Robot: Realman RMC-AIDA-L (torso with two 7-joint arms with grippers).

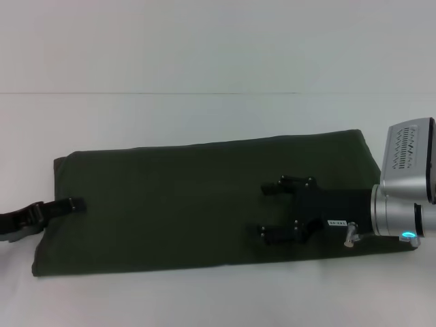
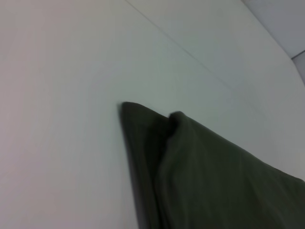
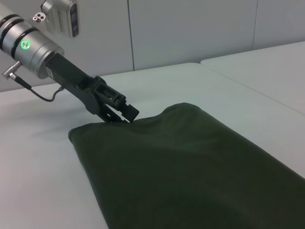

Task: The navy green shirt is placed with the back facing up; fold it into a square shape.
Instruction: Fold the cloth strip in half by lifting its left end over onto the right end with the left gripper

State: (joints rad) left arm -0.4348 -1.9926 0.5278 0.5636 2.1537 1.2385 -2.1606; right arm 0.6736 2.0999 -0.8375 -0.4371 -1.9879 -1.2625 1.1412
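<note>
Pinch the navy green shirt's (image 1: 170, 204) end firmly with your left gripper (image 1: 68, 204), which is open at its edge; the right gripper (image 1: 269, 211) hovers spread above the shirt.

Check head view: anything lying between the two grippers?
Only the navy green shirt: bare folded cloth spans from the left gripper at its edge to the right gripper over it.

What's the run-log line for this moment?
shirt: long folded strip on table | left claw: at shirt's left end | right claw: open over right half
</note>
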